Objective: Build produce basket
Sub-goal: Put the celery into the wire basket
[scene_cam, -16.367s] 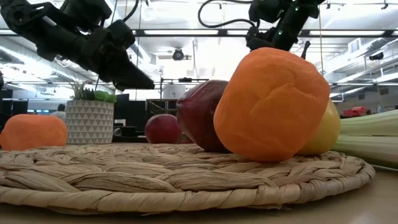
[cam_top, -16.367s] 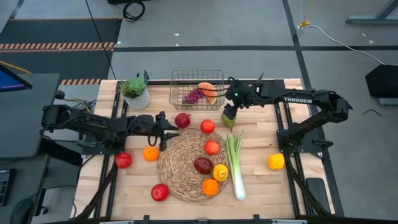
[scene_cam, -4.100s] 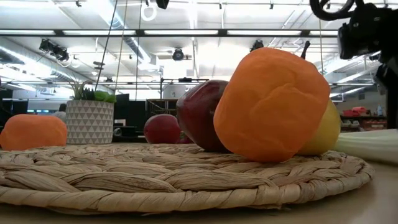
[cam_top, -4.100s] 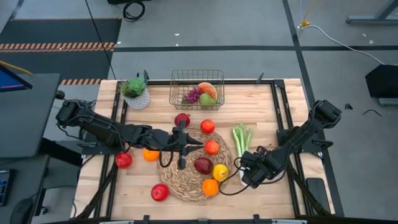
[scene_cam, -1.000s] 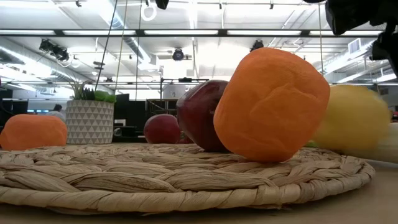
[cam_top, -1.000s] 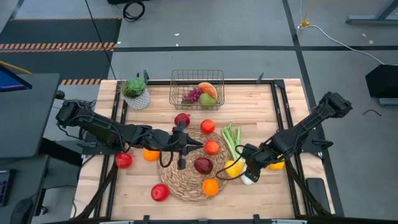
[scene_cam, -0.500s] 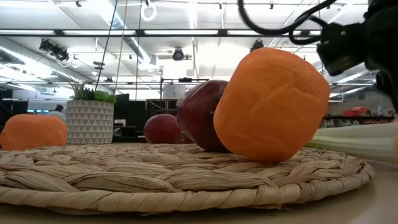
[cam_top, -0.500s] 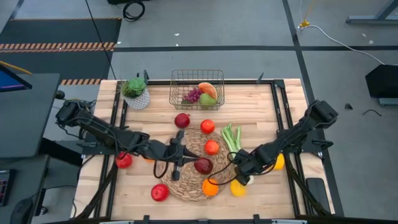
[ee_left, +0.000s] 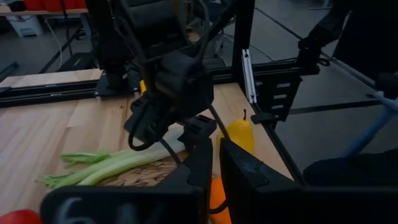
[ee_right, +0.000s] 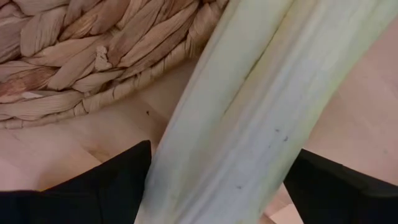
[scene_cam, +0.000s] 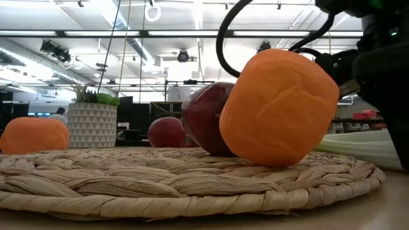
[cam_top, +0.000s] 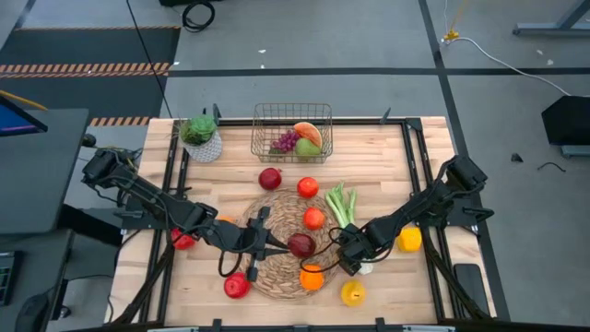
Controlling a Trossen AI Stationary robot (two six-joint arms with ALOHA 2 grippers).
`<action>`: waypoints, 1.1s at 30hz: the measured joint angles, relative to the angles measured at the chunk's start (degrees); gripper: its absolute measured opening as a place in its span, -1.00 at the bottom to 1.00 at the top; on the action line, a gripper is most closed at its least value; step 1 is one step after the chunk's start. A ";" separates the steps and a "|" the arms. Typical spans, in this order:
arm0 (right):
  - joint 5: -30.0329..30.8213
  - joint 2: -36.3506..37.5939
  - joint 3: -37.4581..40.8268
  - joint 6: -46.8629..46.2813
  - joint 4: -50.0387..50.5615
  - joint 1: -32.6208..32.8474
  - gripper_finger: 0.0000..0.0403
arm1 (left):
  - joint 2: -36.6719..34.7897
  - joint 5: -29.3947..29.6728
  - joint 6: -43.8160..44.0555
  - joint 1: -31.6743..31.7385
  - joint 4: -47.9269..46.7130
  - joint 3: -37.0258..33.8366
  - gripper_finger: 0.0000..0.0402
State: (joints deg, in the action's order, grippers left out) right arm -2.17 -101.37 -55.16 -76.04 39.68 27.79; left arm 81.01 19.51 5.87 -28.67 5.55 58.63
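Right hand [cam_top: 353, 256] pinching the white butt of the leek [cam_top: 342, 205] at the mat's [cam_top: 277, 267] 3 o'clock rim; long axis toward 12 o'clock, green tips aimed at the basket [cam_top: 291, 131] on the bench's far edge. Left hand [cam_top: 263, 242] farther off, over the mat beside the dark apple [cam_top: 300, 244], fingers nearly pressed together, holding nothing
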 joint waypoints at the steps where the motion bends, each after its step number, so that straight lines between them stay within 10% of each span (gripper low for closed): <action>1: -0.08 0.25 0.02 0.39 0.24 -0.22 0.70 | -0.01 0.02 0.00 -0.12 -0.10 0.00 -0.81; 15: 2.97 7.37 0.52 8.16 15.06 -0.94 -0.23 | -0.01 0.02 1.28 -0.19 -1.73 0.00 -0.81; 22: 2.23 14.41 -4.00 6.92 26.83 -0.83 -0.24 | -0.02 0.64 1.46 -0.19 -1.76 0.00 -0.81; 33: 18.18 20.84 -26.98 10.26 46.51 -1.54 -0.23 | -0.02 1.48 1.46 -0.17 -1.76 0.00 -0.81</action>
State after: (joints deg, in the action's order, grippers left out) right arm 16.01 -80.53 -82.13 -65.78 86.20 26.25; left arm 80.99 20.99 7.33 -28.84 3.79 58.63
